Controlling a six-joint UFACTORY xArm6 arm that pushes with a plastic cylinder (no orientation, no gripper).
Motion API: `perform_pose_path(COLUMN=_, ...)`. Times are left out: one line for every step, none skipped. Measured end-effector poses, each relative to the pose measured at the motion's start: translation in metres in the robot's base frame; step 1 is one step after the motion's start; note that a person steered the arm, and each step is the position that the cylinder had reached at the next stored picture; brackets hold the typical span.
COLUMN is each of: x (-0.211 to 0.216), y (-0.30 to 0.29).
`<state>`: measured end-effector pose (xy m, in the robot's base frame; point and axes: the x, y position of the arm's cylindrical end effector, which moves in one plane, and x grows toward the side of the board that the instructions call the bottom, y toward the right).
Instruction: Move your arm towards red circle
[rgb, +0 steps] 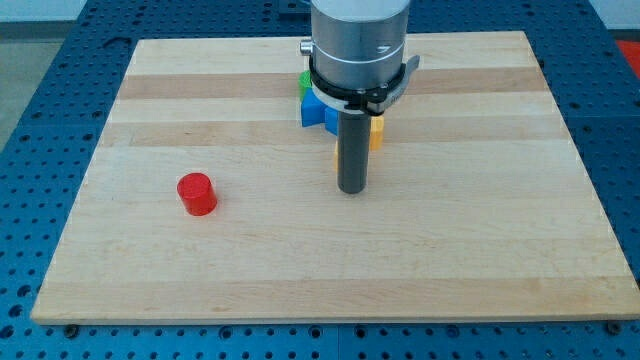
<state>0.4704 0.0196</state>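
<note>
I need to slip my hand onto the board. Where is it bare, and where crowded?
Bare: the view's right side and bottom strip of the board, and between the red circle and my tip. Crowded: top centre, where blue, green and yellow blocks cluster behind the rod.

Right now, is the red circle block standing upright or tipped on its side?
Upright. The red cylinder shows its flat round top facing up, on the wooden board. My tip is apart from it, toward the view's right.

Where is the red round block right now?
The red round block sits alone on the wooden board, toward the view's left, well left of my tip.
</note>
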Motion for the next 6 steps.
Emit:
perform_pose_path(x=-0.014, y=0.0)
perform_pose_path(x=-0.019, y=0.0)
perform_pose_path(x=-0.003, y=-0.002)
perform_pose_path(x=0.019, y=-0.034)
perform_pose_path(x=0.057, y=-0.095)
perform_pose_path(x=0.071, y=-0.172)
